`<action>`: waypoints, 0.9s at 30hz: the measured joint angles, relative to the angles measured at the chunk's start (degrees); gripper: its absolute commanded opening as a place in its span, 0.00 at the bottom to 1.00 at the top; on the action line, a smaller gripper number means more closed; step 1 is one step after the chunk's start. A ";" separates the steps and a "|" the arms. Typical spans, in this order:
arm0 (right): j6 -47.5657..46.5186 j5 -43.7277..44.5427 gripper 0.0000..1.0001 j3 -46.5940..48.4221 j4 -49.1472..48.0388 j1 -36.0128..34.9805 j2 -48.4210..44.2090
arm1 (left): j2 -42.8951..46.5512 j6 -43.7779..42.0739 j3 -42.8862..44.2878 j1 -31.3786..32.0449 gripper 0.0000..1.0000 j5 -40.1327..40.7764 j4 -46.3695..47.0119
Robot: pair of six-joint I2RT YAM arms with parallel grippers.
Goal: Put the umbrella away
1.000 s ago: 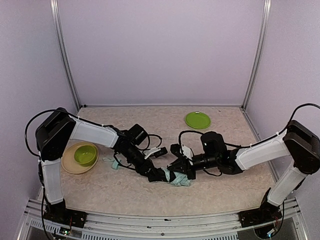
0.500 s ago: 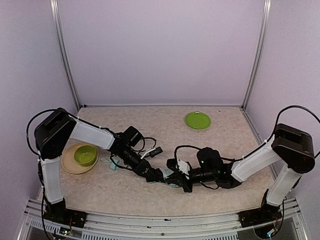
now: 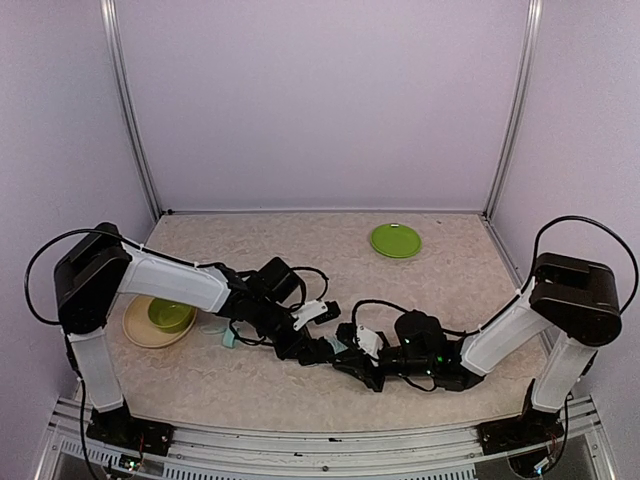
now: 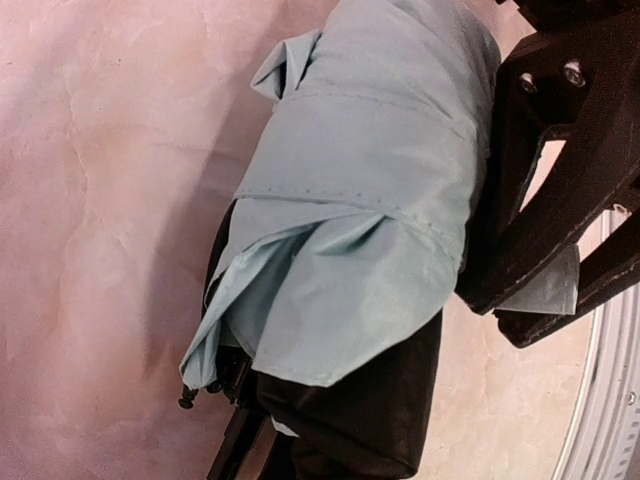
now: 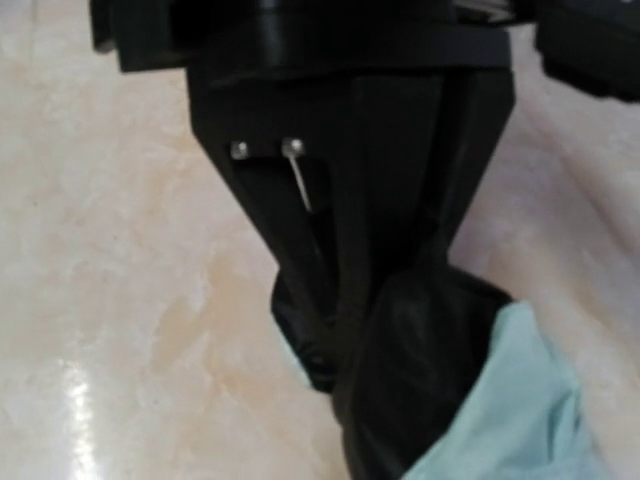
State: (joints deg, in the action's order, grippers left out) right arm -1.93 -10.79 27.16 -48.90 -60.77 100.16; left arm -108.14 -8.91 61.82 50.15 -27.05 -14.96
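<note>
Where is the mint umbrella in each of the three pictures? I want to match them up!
Top external: the umbrella is low in the middle, a small mint-and-black bundle.
Left wrist: the umbrella fills the middle, mint fabric over black lining.
Right wrist: the umbrella is in the bottom right corner, with only a bit of mint showing.
Shared landmark: the beige marbled tabletop lies under it in all three.

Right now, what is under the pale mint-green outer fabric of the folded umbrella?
Below the umbrella fabric, black lining and thin dark rib tips poke out; anything deeper in the bundle is covered.
</note>
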 measured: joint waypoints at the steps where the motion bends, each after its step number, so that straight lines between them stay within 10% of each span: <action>1: -0.15 0.50 0.25 -0.22 0.00 -0.04 -0.04 | 0.13 -0.55 0.00 0.68 0.00 1.60 0.22; 27: 6.10 -1.18 0.25 -7.10 2.56 -0.22 -13.42 | 1.05 -7.89 1.33 7.08 0.00 18.16 -1.14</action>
State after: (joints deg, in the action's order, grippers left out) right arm 4.16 -11.97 20.05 -46.35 -60.99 86.74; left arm -107.09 -16.80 63.16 57.23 -8.88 -16.10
